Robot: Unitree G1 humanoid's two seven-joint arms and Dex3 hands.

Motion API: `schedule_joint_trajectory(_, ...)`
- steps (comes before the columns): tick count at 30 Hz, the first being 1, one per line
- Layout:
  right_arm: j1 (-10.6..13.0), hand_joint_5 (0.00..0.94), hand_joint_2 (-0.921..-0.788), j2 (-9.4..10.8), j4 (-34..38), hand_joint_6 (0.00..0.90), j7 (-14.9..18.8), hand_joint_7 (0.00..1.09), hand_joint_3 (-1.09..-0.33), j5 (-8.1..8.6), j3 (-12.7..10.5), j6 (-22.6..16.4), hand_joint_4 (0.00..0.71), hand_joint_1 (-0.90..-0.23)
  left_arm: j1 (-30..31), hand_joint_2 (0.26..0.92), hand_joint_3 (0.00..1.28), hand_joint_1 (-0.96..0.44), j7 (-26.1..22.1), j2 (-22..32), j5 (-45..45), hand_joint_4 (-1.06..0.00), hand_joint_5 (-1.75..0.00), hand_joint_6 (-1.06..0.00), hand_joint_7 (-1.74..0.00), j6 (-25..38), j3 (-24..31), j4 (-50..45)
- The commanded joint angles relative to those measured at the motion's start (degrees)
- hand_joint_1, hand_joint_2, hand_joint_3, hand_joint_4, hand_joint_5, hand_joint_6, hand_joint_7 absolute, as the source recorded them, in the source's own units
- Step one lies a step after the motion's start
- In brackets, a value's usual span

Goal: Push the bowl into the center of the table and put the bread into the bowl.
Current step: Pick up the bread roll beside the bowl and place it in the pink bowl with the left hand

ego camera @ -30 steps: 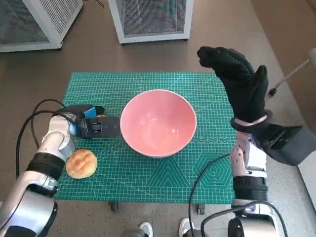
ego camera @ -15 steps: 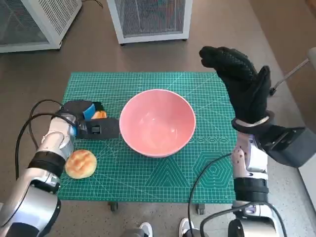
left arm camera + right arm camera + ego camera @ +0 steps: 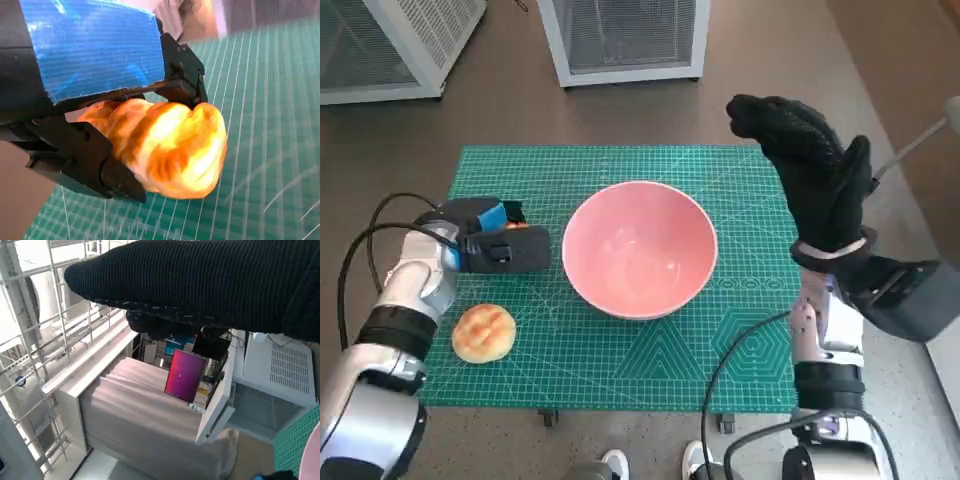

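While the pink bowl (image 3: 640, 248) sat about in the middle of the green cutting mat (image 3: 620, 360), the pushing part of the job looked done to me and the bread step was in hand. From the head view, the left hand (image 3: 498, 245) hung low over the mat just beside the bowl's rim, on the robot's left, with a scrap of orange showing by the blue tape. A round bun (image 3: 484, 331) lay on the mat near that forearm, apart from the bowl and untouched. The right hand (image 3: 810, 170) was raised well above the mat's far right corner, fingers together, holding nothing. 2 white mesh cabinets (image 3: 620, 35) stood on the floor beyond the table.

From the left wrist view, the black fingers (image 3: 85, 160) were clamped on a twisted, glazed piece of bread (image 3: 170, 147), golden and orange, held clear above the mat (image 3: 270, 150). So there were 2 breads in sight, 1 in the hand and 1 on the mat.

From the right wrist view, the glove (image 3: 210, 285) ran as a dark band across the picture, with shelving and a magenta panel (image 3: 185, 375) past it; nothing lay in that hand.

As I judged it, the next move called for carrying the held bread sideways over the rim and letting go above the bowl's hollow, high enough not to knock the bowl off centre.
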Motion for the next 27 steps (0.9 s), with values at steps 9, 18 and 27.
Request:
schedule_joint_trajectory(9,1.0,0.004,-0.921,0.04,0.78,0.214,0.27,0.26,-0.681,0.76,0.27,0.98,0.219,-0.656,7.65,0.92,0.09,0.0,-2.04,2.99,-5.38,-0.66,-1.19,-0.61,-1.2,3.94,12.45,-32.13)
schedule_joint_trajectory(18,0.88,0.004,-0.921,-0.08,1.35,0.212,0.73,0.27,-0.679,0.86,0.32,0.63,0.221,-0.657,10.93,0.918,0.05,0.0,-0.62,0.52,-7.76,-0.72,-1.15,-0.64,-1.14,2.07,16.31,-44.0)
schedule_joint_trajectory(27,0.86,0.004,-0.921,-0.08,1.47,0.207,1.01,0.27,-0.679,1.04,0.31,0.58,0.222,-0.657,11.11,0.916,0.04,0.0,-1.53,-1.4,-7.84,-0.74,-1.13,-0.65,-1.13,1.53,15.81,-47.16)
